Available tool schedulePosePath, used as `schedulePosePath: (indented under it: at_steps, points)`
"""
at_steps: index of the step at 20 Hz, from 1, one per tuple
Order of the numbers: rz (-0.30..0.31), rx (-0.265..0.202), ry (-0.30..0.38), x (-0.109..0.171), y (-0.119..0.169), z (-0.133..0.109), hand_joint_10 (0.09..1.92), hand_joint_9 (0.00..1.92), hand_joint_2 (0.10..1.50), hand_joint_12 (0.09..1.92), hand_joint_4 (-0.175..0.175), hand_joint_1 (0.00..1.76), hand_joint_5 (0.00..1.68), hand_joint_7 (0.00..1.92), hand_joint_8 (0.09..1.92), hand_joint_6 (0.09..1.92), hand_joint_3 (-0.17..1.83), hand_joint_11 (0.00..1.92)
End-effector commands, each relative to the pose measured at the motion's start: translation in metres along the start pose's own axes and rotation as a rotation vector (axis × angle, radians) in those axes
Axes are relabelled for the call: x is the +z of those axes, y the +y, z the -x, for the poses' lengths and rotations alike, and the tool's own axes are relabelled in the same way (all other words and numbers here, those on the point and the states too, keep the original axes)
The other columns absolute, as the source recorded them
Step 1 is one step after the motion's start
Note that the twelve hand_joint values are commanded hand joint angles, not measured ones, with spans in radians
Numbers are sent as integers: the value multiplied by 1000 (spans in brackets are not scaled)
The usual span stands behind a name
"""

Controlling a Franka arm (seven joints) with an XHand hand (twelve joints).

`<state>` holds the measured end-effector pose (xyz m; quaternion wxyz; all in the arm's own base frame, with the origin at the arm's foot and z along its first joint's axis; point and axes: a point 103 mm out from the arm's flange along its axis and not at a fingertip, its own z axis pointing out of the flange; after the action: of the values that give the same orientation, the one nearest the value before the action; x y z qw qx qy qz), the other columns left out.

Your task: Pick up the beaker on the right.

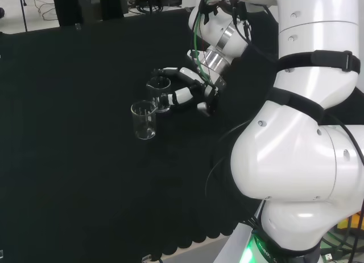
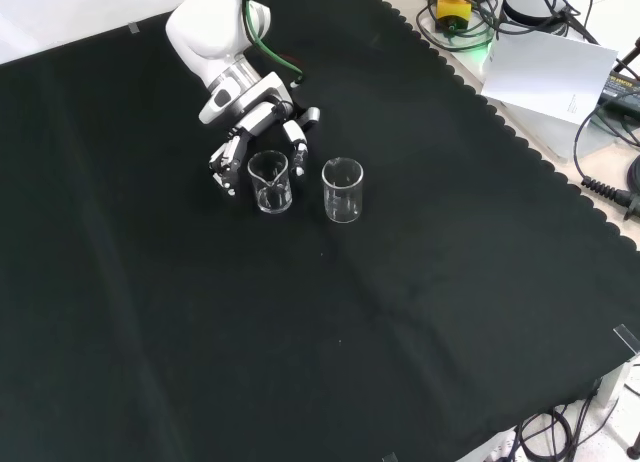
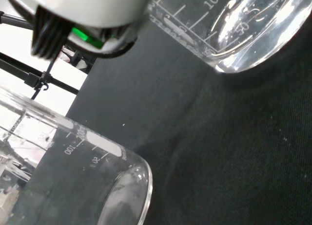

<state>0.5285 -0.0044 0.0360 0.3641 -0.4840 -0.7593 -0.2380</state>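
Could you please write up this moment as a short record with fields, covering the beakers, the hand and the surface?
surface: black cloth covering the bench
beakers: two clear beakers, both upright on the cloth, apparently empty
near beaker: beaker by the hand, left one in the front view
far beaker: other beaker, to its right in the front view, apart from the hand
hand: hand, fingers spread on either side of the near beaker
grasp: not closed; contact cannot be told
lift: not yet done
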Motion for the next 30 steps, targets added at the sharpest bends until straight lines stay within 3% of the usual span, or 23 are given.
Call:
schedulePosePath:
  at_steps: [1,14,25,27,30]
  points:
    - [17,-2,4,6,-2,-7,580,513,454,1373,-26,887,479,401,632,87,620,78]
    - [112,49,-29,8,0,-15,570,551,475,1371,-41,871,530,422,667,87,575,106]
    - [111,66,-14,12,5,-11,577,608,497,1365,-44,924,616,470,692,105,569,143]
    - [114,67,-6,14,7,-10,550,634,498,1353,-44,945,617,485,691,169,575,157]
    - [117,69,-3,16,8,-9,524,657,495,1348,-44,959,519,496,696,442,588,168]
